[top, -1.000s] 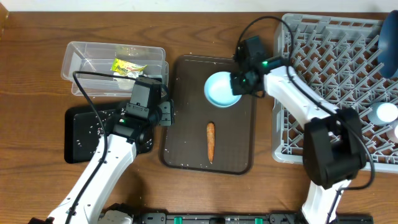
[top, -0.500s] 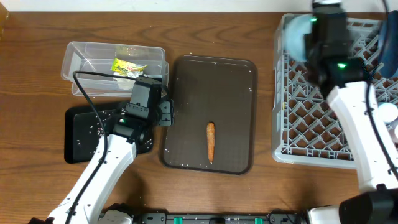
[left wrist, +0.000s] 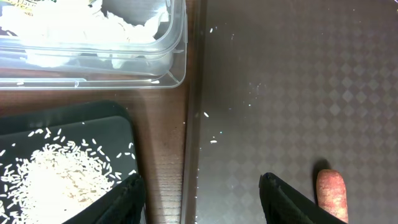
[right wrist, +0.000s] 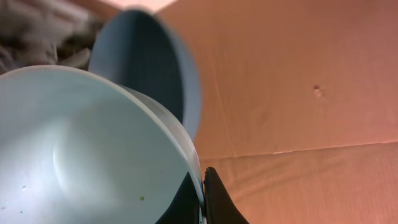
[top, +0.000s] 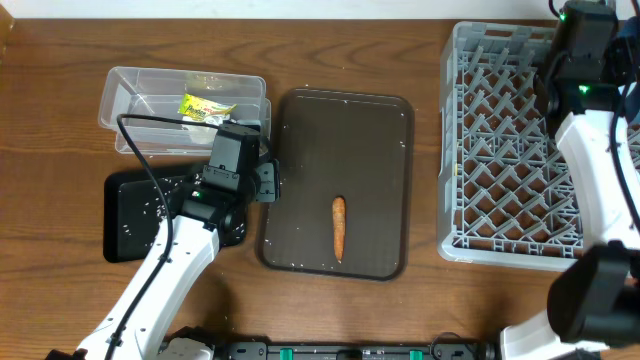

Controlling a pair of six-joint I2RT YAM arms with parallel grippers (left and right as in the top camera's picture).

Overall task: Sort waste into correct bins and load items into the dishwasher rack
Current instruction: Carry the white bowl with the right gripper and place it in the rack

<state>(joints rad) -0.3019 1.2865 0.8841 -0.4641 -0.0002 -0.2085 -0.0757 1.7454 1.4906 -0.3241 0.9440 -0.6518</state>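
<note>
We see a brown wood-grain table (top: 60, 300) under even light; beyond it, the right wrist view shows a creased orange-brown cardboard surface (right wrist: 298, 93).

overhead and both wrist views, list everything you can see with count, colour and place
table: one, brown wood, under everything
dishwasher rack: one, grey, right side
serving tray: one, dark brown, centre
carrot piece: one, orange, on the serving tray
clear tub: one, transparent, upper left
wrapper: one, yellow, in the clear tub
tissue: crumpled, white, in the clear tub
black tray: one, black, just in front of the clear tub
rice grains: many, white, heaped in the black tray, a few on the serving tray
bowl: one, pale blue inside, held by the right pincer
plate: one, dark blue, behind the bowl
left pincer: open, empty, over the serving tray's left edge
right pincer: shut on the bowl's rim
</note>
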